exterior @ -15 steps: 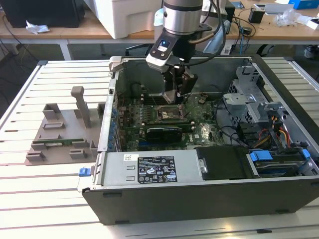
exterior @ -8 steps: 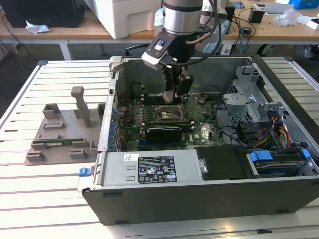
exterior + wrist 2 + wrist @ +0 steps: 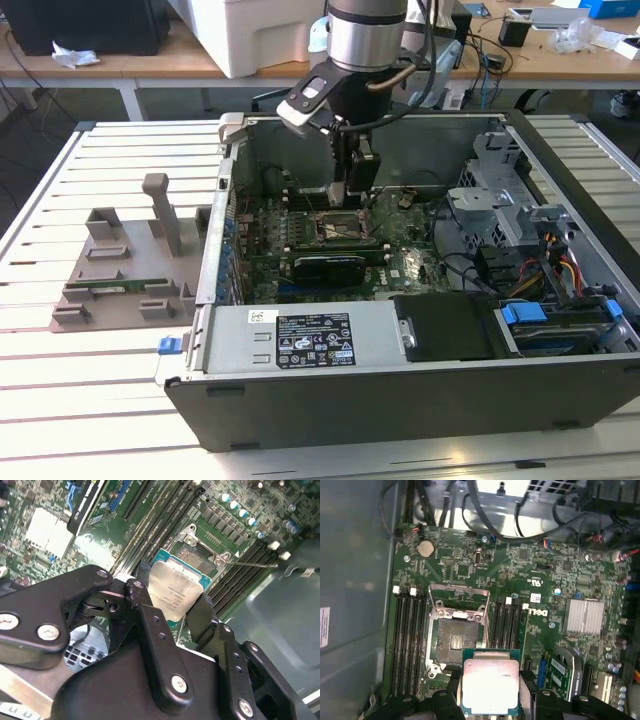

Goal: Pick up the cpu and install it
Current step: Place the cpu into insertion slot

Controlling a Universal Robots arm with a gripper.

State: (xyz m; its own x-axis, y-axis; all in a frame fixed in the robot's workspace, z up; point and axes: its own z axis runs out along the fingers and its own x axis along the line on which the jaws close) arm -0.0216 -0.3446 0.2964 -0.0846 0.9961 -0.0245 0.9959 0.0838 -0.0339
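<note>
A: Position of the cpu (image 3: 490,687)?

B: Off the board, pinched by two opposite edges between the fingers (image 3: 147,615) of the gripper (image 3: 172,597). Its metal top shows in both wrist views. Fingers clenched on it.

A: Relative to the socket (image 3: 454,642)?

B: All inside the computer case (image 3: 400,400), which sits on the white slatted bench. The arm hangs above the motherboard (image 3: 530,570). The chip is near the socket, raised, not seated. The retaining frame (image 3: 457,600) is flipped open and the contact field is bare.

A: What does this step want?

B: Judgement only: chip flat, edges square to the socket walls. They look roughly parallel in the first wrist view. Corner mark and notches are too small to read, so I can't confirm orientation. Sliding sideways over the contacts could bend them. The approach should be straight and gentle, clear of the open frame and the memory slots (image 3: 410,640) beside it.
</note>
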